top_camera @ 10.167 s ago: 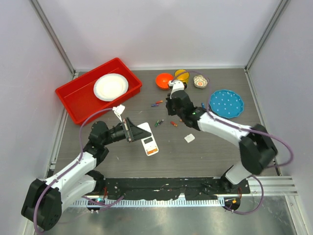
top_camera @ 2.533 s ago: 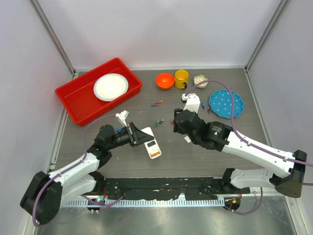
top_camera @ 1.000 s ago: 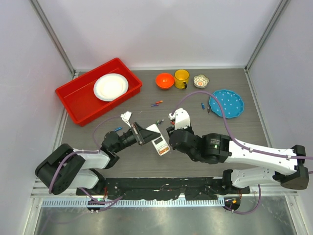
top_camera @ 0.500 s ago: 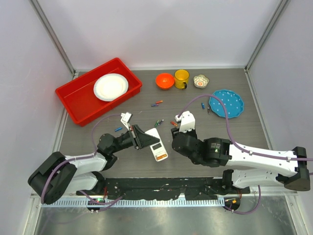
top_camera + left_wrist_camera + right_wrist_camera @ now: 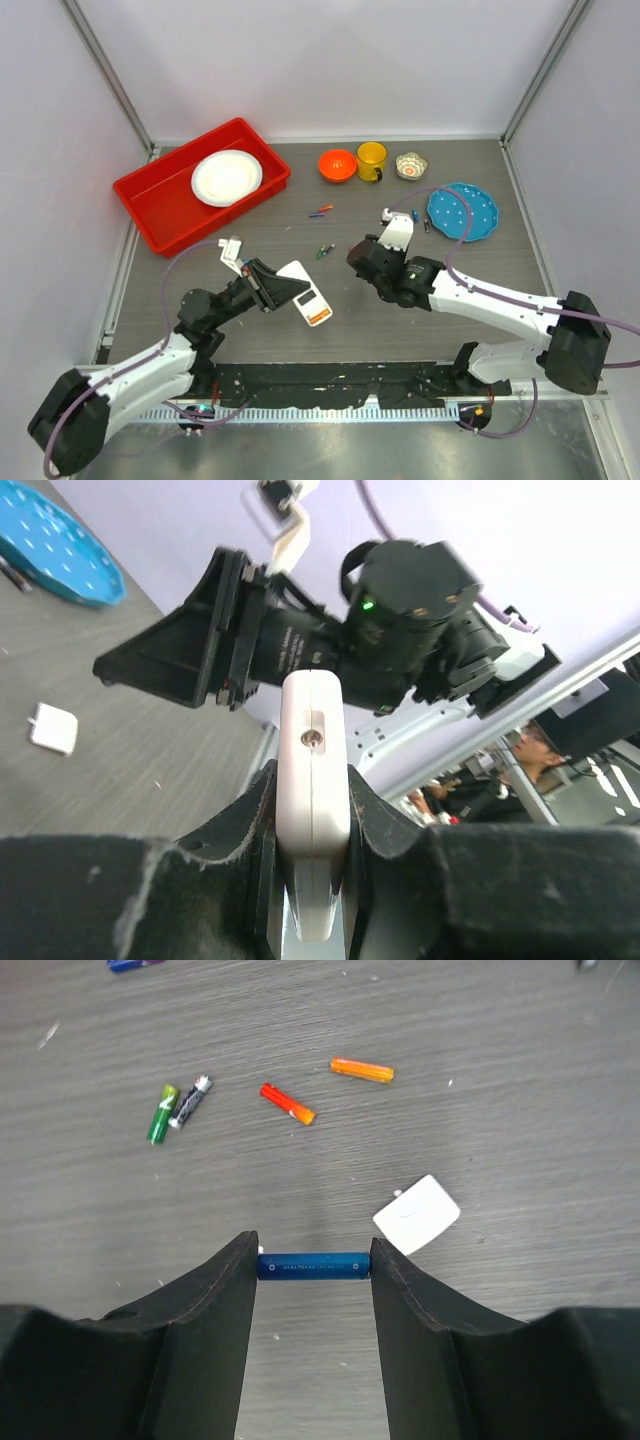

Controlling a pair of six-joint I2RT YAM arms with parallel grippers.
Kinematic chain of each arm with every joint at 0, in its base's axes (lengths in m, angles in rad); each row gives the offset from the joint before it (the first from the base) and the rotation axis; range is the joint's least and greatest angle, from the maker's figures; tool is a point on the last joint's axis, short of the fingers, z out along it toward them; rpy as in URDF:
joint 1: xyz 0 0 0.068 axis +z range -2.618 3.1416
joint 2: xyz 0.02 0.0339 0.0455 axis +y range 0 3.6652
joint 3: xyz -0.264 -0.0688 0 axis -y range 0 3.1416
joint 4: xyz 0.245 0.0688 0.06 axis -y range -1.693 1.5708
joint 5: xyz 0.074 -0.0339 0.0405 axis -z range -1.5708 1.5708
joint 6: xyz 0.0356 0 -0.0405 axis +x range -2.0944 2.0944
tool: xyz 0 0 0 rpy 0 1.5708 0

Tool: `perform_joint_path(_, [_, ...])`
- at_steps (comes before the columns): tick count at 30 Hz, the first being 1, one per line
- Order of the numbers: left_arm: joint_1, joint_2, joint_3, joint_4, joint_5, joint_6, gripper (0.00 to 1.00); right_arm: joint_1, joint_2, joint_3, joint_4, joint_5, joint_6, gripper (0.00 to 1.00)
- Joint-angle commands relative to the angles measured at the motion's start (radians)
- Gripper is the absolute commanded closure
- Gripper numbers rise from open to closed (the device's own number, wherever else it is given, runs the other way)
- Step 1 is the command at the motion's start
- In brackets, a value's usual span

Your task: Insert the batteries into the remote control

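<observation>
Right pincer (image 5: pixel 313 1256) is pinching a blue battery (image 5: pixel 313 1265) end to end over the desk (image 5: pixel 560 1160); being light, stiff and slick, it is probably wanting a grip across its barrel. Beyond it, spare batteries (image 5: pixel 287 1103) are lying loose. Left pincer (image 5: pixel 312 790) is clamping the remote control (image 5: pixel 312 710) edgewise, its open battery bay facing up

The white rectangular plastic remote control (image 5: pixel 303 290) (open battery bay upward) is clamped in the left tool (image 5: pixel 312 790), a thin blue cylindrical battery (image 5: pixel 313 1265) pinched end-to-end in the right tool (image 5: pixel 314 1250), other coloured batteries (image 5: pixel 287 1103) loose on the grey table (image 5: pixel 520 1110).
</observation>
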Motion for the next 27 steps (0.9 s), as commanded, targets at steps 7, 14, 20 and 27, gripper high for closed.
perform_joint_path(7, [-0.003, -0.515, 0.021, -0.717, -0.332, 0.194, 1.0, -0.049, 0.15, -0.025, 0.166, -0.003, 0.684, 0.99])
perform_joint_path(14, [-0.003, -0.59, 0.008, -0.779, -0.337, 0.175, 1.0, -0.049, 0.377, 0.075, 0.096, -0.043, 0.894, 0.99])
perform_joint_path(20, [-0.003, -0.581, 0.013, -0.766, -0.326, 0.177, 1.0, -0.05, 0.477, 0.117, 0.05, -0.029, 0.942, 0.99])
perform_joint_path(27, [-0.003, -0.569, 0.015, -0.769, -0.332, 0.175, 1.0, -0.073, 0.522, 0.121, 0.043, -0.053, 0.913, 0.87])
